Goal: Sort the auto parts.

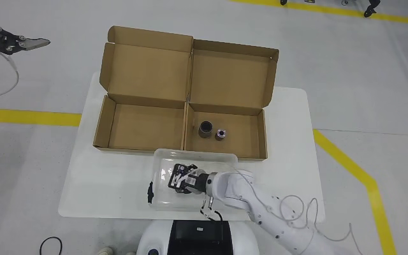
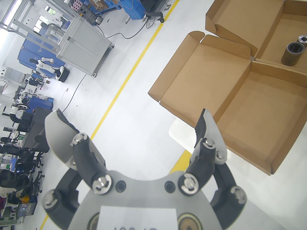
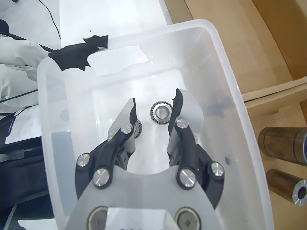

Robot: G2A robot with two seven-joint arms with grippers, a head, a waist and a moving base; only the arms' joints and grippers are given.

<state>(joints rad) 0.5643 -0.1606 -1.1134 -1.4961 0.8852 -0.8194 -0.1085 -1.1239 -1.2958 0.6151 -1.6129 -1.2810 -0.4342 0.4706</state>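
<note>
Bearing (image 3: 161,113) lies flat in the clear bin (image 3: 215,56) at the near edge of the bench (image 1: 290,127), bore upward, between the spread right pincer (image 3: 155,96); left pincer (image 2: 130,112) gapes wide, far left over the floor (image 2: 108,48).

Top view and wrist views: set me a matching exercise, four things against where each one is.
Things:
1. bearing
2. dark cylinder
3. left gripper
4. black tape

Places:
a. on the rim of the bin
b. above the room floor
c. in a cardboard box
d. on the bottom of the bin

Pairs: 1-d, 2-c, 3-b, 4-a
</note>
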